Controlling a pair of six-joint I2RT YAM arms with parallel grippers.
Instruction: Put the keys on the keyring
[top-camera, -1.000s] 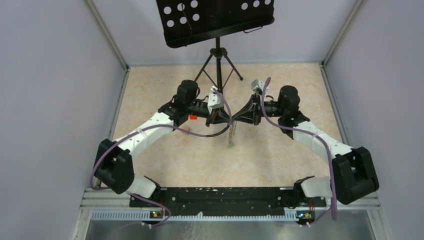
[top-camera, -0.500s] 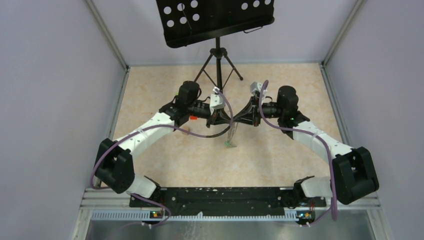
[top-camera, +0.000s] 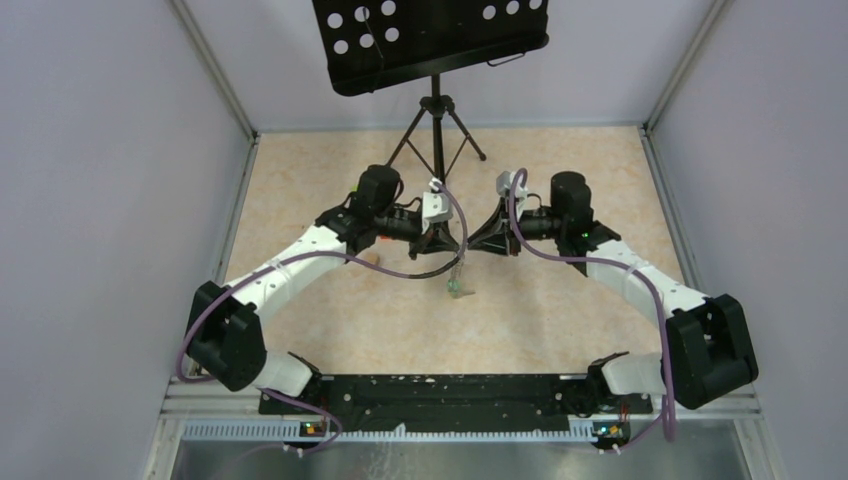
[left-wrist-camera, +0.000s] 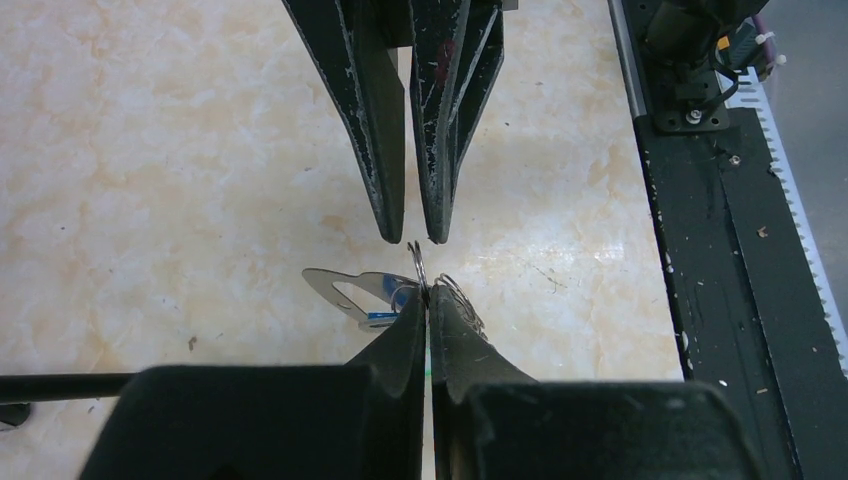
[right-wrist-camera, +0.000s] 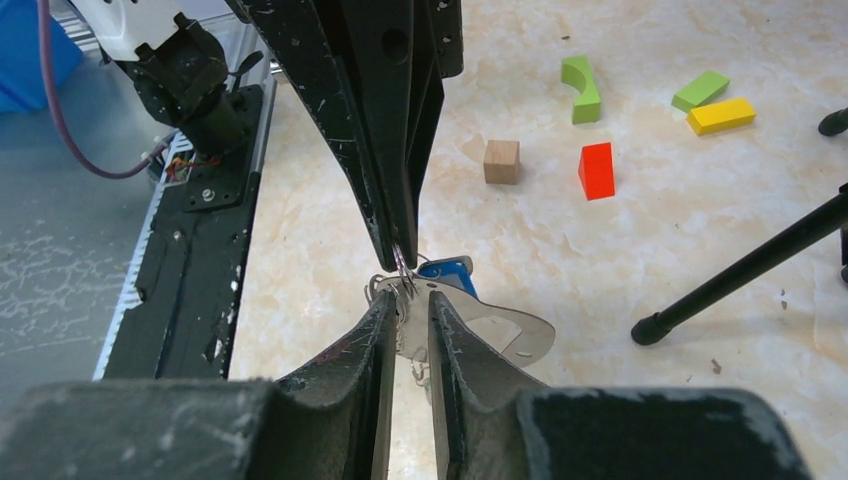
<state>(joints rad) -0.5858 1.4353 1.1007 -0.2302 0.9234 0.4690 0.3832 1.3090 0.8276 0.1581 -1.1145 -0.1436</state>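
Observation:
My left gripper (left-wrist-camera: 428, 292) is shut on a thin wire ring (left-wrist-camera: 417, 260), held above the table. From the ring hang the keyring, a flat oval metal loop (left-wrist-camera: 345, 285), a blue-tagged key (left-wrist-camera: 380, 320) and a short chain (left-wrist-camera: 460, 300). My right gripper (left-wrist-camera: 412, 238) points at it tip to tip, its fingers a narrow gap apart and holding nothing. In the right wrist view my right gripper (right-wrist-camera: 411, 293) sits just short of the ring, with the blue tag (right-wrist-camera: 447, 271) and metal loop (right-wrist-camera: 520, 335) behind. In the top view a green tag (top-camera: 458, 291) hangs at the chain's end.
A black music stand's tripod (top-camera: 435, 130) stands behind the grippers; one leg (right-wrist-camera: 740, 270) reaches to the right. Loose blocks lie beyond: wooden cube (right-wrist-camera: 501, 161), red (right-wrist-camera: 595, 170), curved green (right-wrist-camera: 580, 88), green (right-wrist-camera: 700, 90), yellow (right-wrist-camera: 720, 115). The black base rail (left-wrist-camera: 720, 250) runs along the near edge.
Both grippers have shifted slightly towards the near edge and their tips have come a little apart. The chain with the green tag has swung a little left.

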